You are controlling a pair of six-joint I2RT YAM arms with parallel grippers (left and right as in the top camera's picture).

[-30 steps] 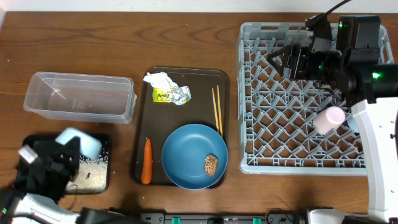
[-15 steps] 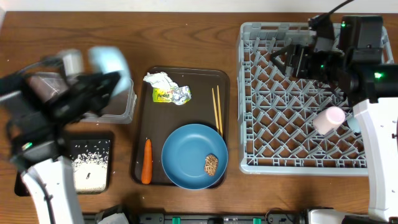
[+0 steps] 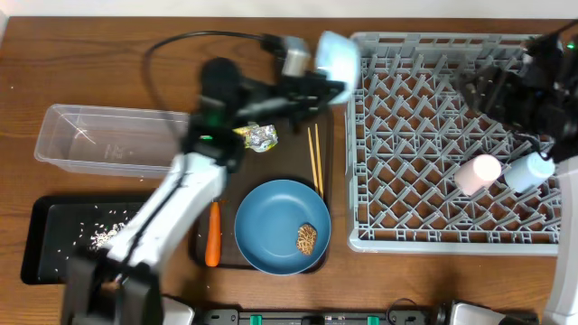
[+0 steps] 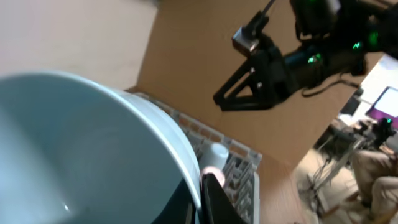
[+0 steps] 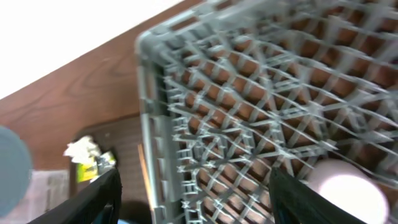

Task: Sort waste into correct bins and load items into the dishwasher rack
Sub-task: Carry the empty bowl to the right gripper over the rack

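Jaws of the left gripper (image 4: 199,198) pinched the pale blue round bowl (image 3: 334,54) beside the far left corner of the large grey plastic lattice rack (image 3: 354,162); the right gripper (image 5: 196,190) gaped wide, empty.

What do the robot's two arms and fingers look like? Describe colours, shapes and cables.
The left arm has white links with black joints, a small green light and a thin black cable looping from it. The right arm is mostly black, with green lights. Its fingers are black and tapered.
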